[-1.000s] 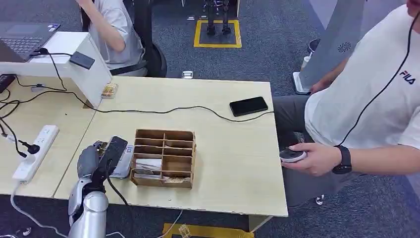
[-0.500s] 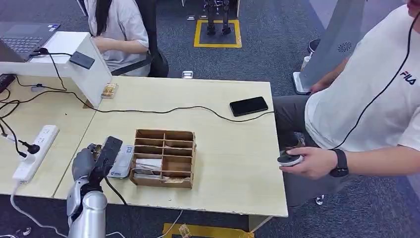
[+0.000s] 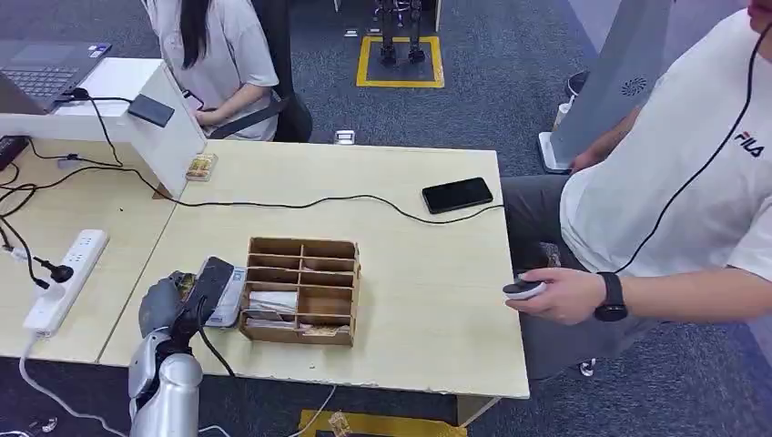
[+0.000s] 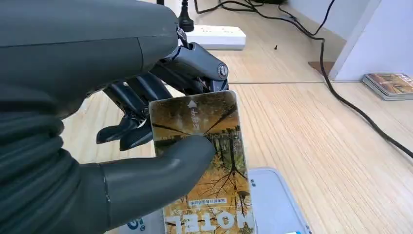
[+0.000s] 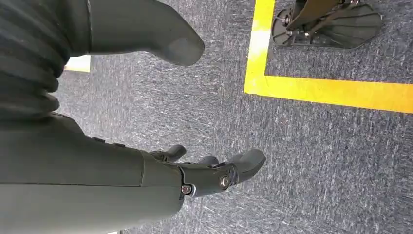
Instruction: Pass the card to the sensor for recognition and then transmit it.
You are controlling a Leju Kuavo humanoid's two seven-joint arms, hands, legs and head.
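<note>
Pale wood grain runs across the desk in front of me, and I count one card: an autumn-forest print with "HOTEL" lettering, which my left hand pinches between thumb and fingers. I hold it just above one sensor, a flat whitish pad with a blue mark, lying at the desk's near left beside one wooden organiser. From the head view my left hand sits at that same corner, with the card showing as a small golden-brown patch. My right hand hangs over the carpet with nothing in it, fingers loosely curved and apart.

One black phone lies near the far right edge, and one black cable trails across the top past it. On the adjoining desk to the left I count one white power strip and one laptop on a white stand; a small stack of cards rests at the stand's foot.

Two people are here: one seated at the far side, one at the right in a white shirt holding a small device. Grey-blue carpet covers the floor, with one yellow taped square.
</note>
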